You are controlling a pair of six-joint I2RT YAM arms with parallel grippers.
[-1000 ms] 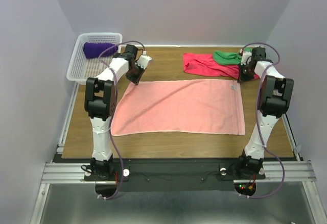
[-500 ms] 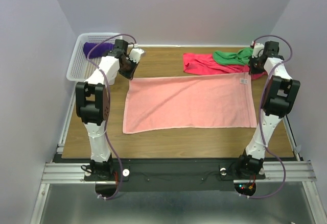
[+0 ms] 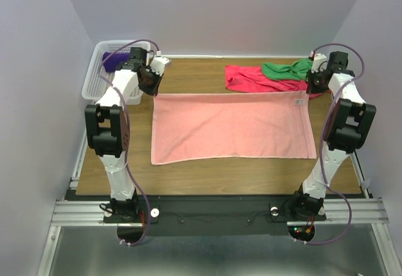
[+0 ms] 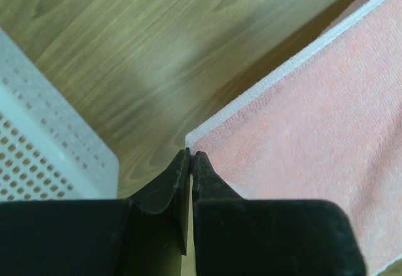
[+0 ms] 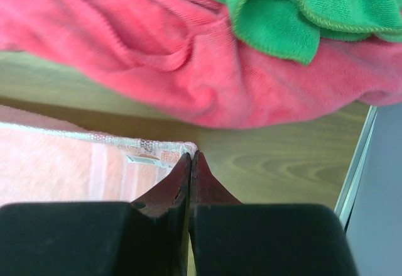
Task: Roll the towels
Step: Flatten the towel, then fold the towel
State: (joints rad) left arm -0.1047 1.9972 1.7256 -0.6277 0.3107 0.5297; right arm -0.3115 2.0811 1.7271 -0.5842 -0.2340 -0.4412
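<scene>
The salmon-pink towel [image 3: 232, 127] is spread across the middle of the table, its far edge held up by both grippers. My left gripper [image 3: 152, 89] is shut on its far left corner, and the left wrist view shows the tips [image 4: 190, 153] pinching the towel's [image 4: 301, 112] corner. At the far right corner my right gripper [image 3: 309, 92] is shut too, its tips [image 5: 190, 155] meeting on the hem by the label [image 5: 141, 159]. Behind that corner the crimson towel [image 3: 251, 79] lies crumpled with the green towel [image 3: 286, 70] on top. The purple towel [image 3: 113, 61] sits rolled in the basket.
The white mesh basket [image 3: 94, 81] stands at the far left corner, close beside my left gripper; its wall [image 4: 38, 144] fills the left of the left wrist view. The table's right edge [image 5: 355, 163] runs just right of my right gripper.
Both grippers have moved back and outward with the towel's far corners. The salmon-pink towel slid right and away from me and is now stretched between the grippers, its far edge lifted off the table.
</scene>
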